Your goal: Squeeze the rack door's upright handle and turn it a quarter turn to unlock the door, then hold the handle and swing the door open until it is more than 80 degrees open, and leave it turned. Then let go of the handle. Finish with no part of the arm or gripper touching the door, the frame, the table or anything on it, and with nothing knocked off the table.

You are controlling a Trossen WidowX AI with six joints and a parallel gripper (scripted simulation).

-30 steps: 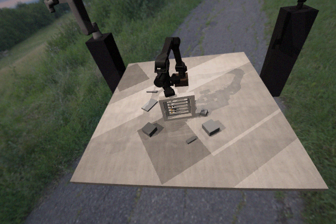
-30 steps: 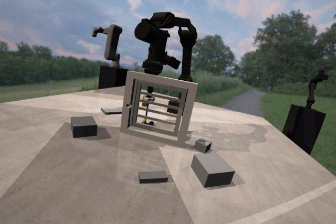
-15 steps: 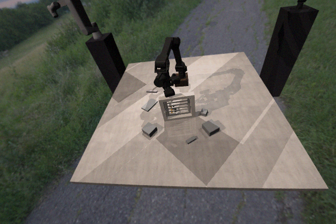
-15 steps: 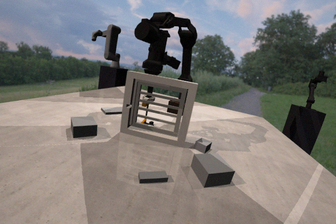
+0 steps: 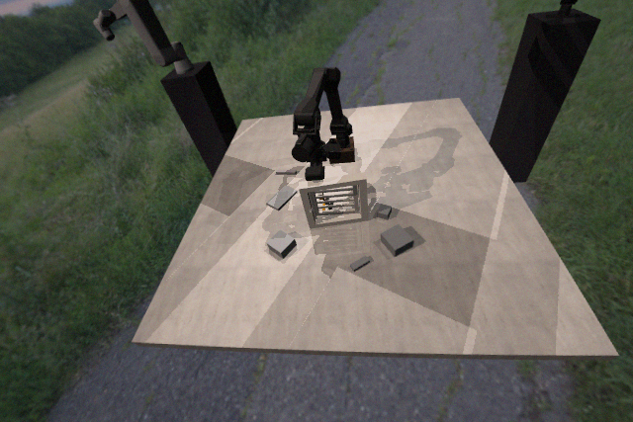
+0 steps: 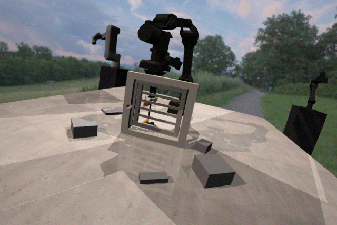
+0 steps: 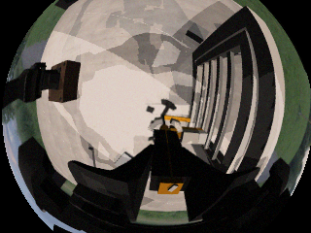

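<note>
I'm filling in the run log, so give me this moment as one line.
gripper: shut on handle | door: within frame, not swung wide | handle turn: cannot tell | release: not done

The dark six-joint arm [image 5: 326, 95] [image 6: 163, 34] is raised from its base and bent over sharply at the top, its far end directed downward. The forearm is carried high, with the bulky wrist [image 5: 307, 146] [image 6: 159, 50] held beneath it. The gripper [image 7: 166, 149] is pointed down, its fingers drawn partly together and closed on something between them.
</note>
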